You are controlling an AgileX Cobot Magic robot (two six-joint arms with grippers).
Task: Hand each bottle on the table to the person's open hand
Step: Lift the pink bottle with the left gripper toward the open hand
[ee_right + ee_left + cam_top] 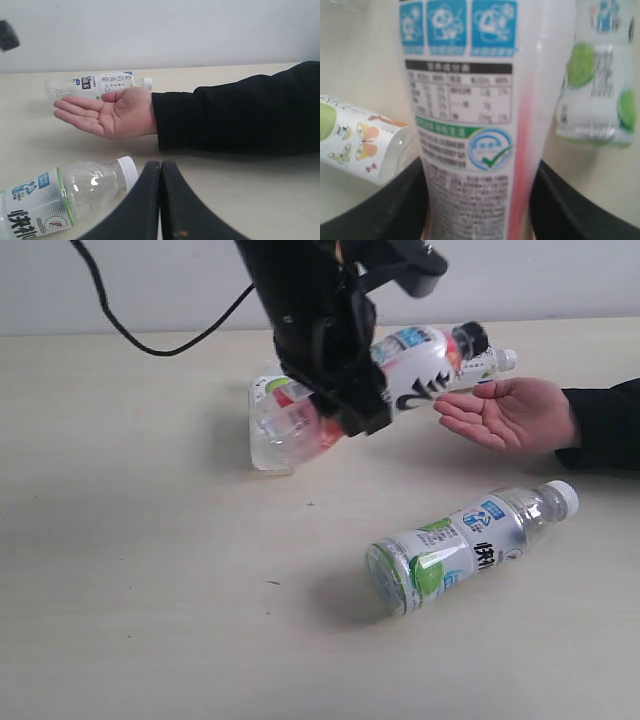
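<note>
My left gripper [352, 412] [479, 202] is shut on a bottle [418, 368] [470, 115] with a pink-red label and black cap. It holds the bottle tilted above the table [150, 570], cap toward the person's open hand [512, 412] [111, 112] and not touching it. A green-and-white bottle [468, 545] [60, 195] lies in front of the hand. A white-capped bottle [498, 361] [100, 82] lies behind the hand. Another bottle [268, 390] [360, 135] lies partly hidden behind the held one. My right gripper [160, 172] is shut and empty, away from the front bottle's cap.
The person's black sleeve [605, 425] [235, 112] reaches in from the right edge. A black cable [150, 340] hangs in the air from my left arm, in front of the back left of the table. A pale wall [560, 275] runs behind the table.
</note>
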